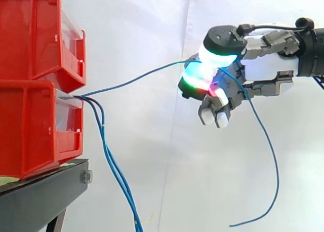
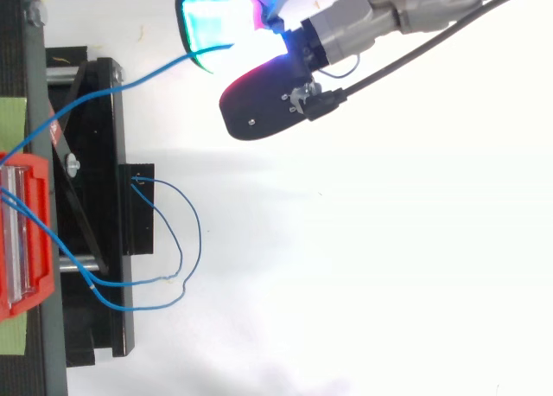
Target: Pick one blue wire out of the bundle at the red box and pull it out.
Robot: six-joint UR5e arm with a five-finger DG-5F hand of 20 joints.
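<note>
Pinching one blue wire (image 1: 136, 80) between curled fingers, the hand (image 1: 263, 70) sits well to the right of the lower red box (image 1: 30, 130). The wire runs from box to hand, then hangs down. Other blue wires (image 1: 114, 171) droop from the box.

From above, the wire (image 2: 130, 80) crosses the black stand (image 2: 108, 154) up to the hand (image 2: 346, 33).
</note>
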